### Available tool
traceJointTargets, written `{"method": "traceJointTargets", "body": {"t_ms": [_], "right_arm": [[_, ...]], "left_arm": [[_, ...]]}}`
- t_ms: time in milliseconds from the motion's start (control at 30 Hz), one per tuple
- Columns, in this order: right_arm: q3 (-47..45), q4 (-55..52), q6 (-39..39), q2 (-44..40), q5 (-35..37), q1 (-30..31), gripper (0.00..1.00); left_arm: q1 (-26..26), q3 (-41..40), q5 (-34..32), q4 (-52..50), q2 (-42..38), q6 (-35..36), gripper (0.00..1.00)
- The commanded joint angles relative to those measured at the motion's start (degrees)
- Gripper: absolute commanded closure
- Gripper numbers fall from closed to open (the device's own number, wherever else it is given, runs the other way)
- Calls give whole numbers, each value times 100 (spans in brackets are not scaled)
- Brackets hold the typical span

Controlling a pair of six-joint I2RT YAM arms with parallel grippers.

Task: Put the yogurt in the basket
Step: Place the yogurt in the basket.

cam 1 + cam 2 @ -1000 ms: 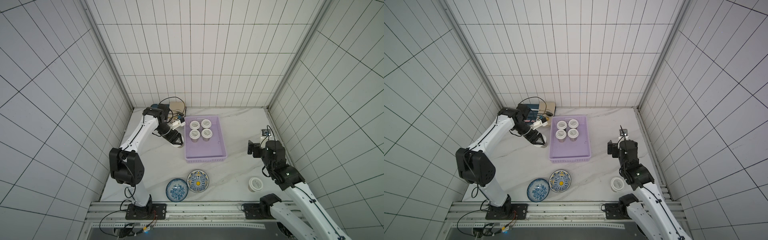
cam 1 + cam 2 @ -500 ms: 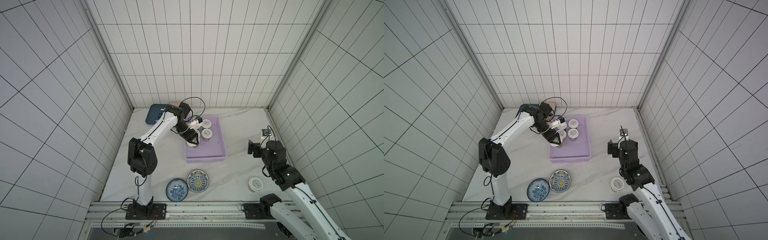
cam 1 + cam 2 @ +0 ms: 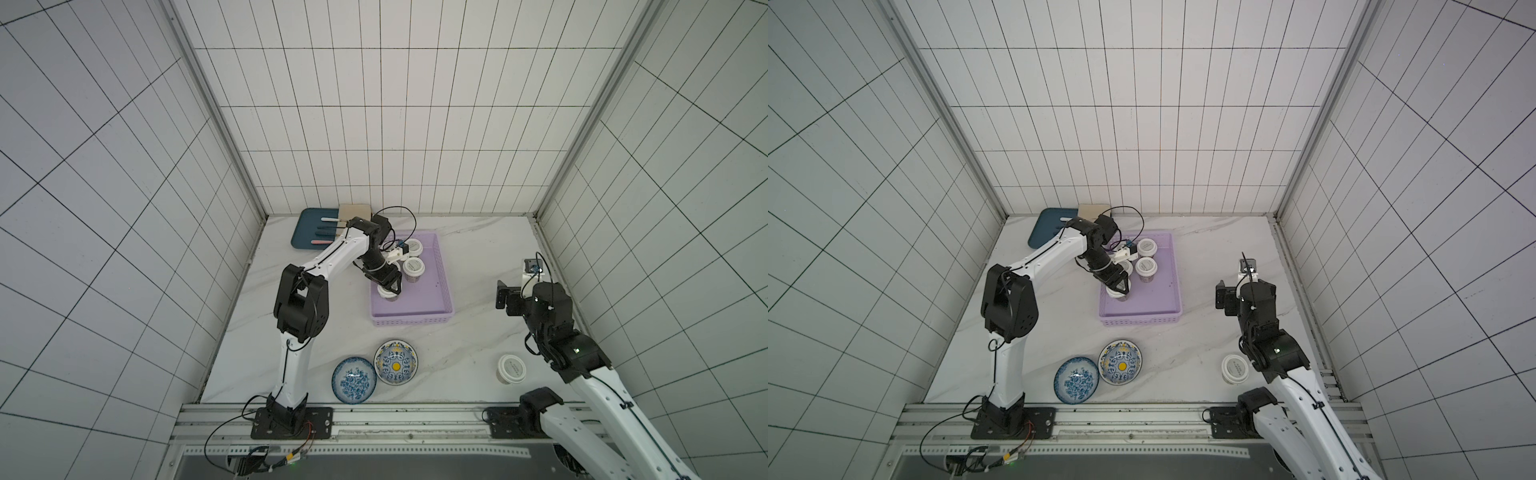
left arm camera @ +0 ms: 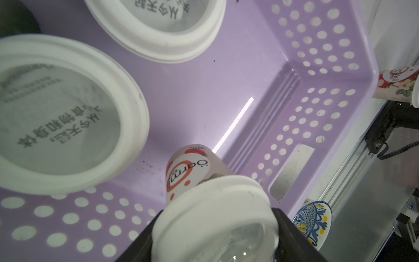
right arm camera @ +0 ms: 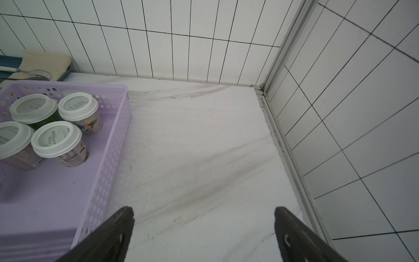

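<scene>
My left gripper (image 3: 390, 286) is shut on a yogurt (image 3: 386, 293) by its white lid (image 4: 215, 215). The cup hangs upright inside the lilac basket (image 3: 411, 321), near its front left part and low over the floor. Whether it touches the floor I cannot tell. Several more yogurts stand at the basket's back; two lids (image 3: 414, 247) (image 3: 413, 266) show clear of the arm. One yogurt (image 3: 511, 368) stands alone on the table by the right arm. My right gripper (image 5: 204, 217) is open and empty over bare marble to the right of the basket (image 5: 108, 147).
Two blue patterned bowls (image 3: 354, 380) (image 3: 395, 361) sit near the front edge. A dark blue tray (image 3: 309, 230) with utensils and a beige pad (image 3: 354, 209) lie at the back left corner. Tiled walls close in three sides.
The left arm has swung right from beside the basket, carrying the cup over the rim and down into its front left part. The right arm has not moved.
</scene>
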Motion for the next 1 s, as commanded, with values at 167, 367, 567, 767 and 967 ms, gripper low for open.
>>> {"method": "traceJointTargets", "body": {"t_ms": [167,367,567,767,967], "right_arm": [[-126,131,-40,-27,31,73,1],[-124,144,-32,-26,-23,73,1],[-126,139,-29,-38,-48,82,1],[-122,131,-33,-42,-34,81,1],[-121,130,-34,-45,-21,82,1]], "left_arm": [[-49,34,-168,330,331,-183,30],[-59,-32,-274,407,386,-195,27],[-63,-45,-285,390,443,-198,26],[-59,-76,-275,378,427,-187,23],[-62,-87,-226,399,205,-262,14]]}}
